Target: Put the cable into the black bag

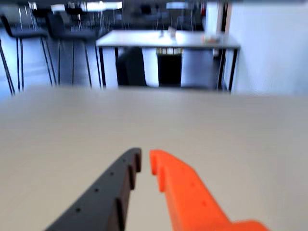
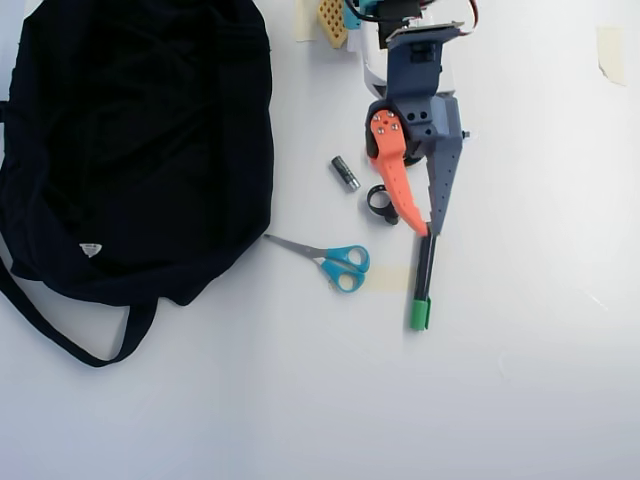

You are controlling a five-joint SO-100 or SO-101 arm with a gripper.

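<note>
The black bag (image 2: 130, 150) lies at the left of the white table in the overhead view, with a small white label (image 2: 90, 249) and a strap (image 2: 70, 335) trailing toward the bottom left. A red cable shows at the arm's base in the overhead view. My gripper (image 2: 428, 230) is right of the bag, pointing down the picture, its tips over the top end of a black pen. In the wrist view my gripper (image 1: 145, 159) has its black and orange jaws almost together, with only a thin gap and nothing between them, above bare table.
Blue-handled scissors (image 2: 335, 262) lie between bag and gripper. A small battery (image 2: 345, 173) and a small black ring (image 2: 378, 200) lie by the orange finger. The black pen with a green cap (image 2: 419, 313) lies below the tips. The arm's base (image 2: 410, 40) stands at the top.
</note>
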